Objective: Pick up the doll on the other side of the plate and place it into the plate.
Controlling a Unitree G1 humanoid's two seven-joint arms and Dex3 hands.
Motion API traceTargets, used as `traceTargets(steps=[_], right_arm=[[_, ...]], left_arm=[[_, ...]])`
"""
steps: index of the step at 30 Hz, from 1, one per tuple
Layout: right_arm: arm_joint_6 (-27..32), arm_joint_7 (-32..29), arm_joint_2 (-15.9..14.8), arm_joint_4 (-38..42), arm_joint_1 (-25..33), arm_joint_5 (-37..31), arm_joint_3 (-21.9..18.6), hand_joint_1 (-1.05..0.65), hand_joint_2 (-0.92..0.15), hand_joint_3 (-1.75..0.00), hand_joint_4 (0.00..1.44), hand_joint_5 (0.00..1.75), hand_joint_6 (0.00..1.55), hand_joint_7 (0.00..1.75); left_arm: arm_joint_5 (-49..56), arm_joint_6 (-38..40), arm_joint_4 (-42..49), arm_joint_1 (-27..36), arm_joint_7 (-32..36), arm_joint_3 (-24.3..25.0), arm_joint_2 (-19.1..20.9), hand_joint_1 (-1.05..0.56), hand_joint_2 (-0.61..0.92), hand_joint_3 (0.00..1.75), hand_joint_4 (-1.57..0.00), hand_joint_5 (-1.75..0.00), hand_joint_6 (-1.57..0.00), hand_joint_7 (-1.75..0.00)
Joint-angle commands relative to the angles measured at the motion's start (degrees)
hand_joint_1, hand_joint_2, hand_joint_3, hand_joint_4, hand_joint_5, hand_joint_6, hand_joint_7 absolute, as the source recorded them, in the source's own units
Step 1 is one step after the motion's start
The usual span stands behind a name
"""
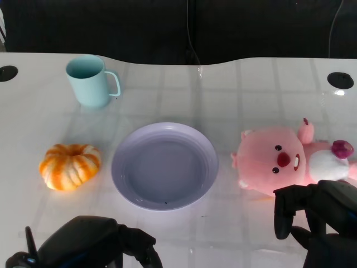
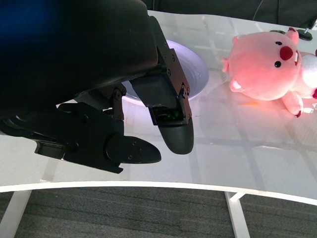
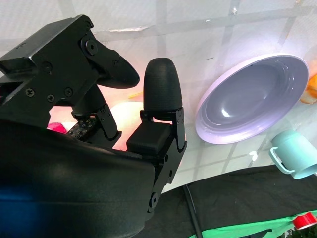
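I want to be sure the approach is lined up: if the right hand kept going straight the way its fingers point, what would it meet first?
Not the pink doll; it would pass over bare table towards the left hand: the right hand hovers just short of the doll with its fingers pointing left and towards the front, away from it, though its height above the doll is unclear.

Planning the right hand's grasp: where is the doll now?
In the head view the doll lies on the table right of the plate, untouched, with the right hand just in front of it.
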Motion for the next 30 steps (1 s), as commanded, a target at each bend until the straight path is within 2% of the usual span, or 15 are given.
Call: traceTargets(steps=[1, 27, 30], right_arm=[[-0.06, -0.25, -0.84, 0.31, -0.44, 0.21, -0.09, -0.08, -0.40, -1.19, 0.82, 1.72, 0.81, 1.37], [0.31, -0.73, -0.33, 0.42, -0.70, 0.08, -0.43, -0.08, -0.40, -1.19, 0.83, 1.72, 0.81, 1.35], [1.83, -0.49, 0.23, -0.06, -0.80, 0.95, -1.11, -0.06, -0.41, -1.16, 0.84, 1.65, 0.83, 1.23]], left_arm=[[0.09, -0.05, -0.25, -0.32, -0.09, 0.34, 0.87, -0.18, 0.92, 0.27, -0.71, -1.21, -0.88, -0.57], [0.02, -0.17, 0.04, -0.48, -0.26, 0.37, 0.84, -0.19, 0.92, 0.27, -0.70, -1.20, -0.86, -0.59], [0.18, 0.18, -0.17, -0.52, -0.46, 0.33, 0.98, -0.19, 0.92, 0.27, -0.70, -1.20, -0.86, -0.58]])
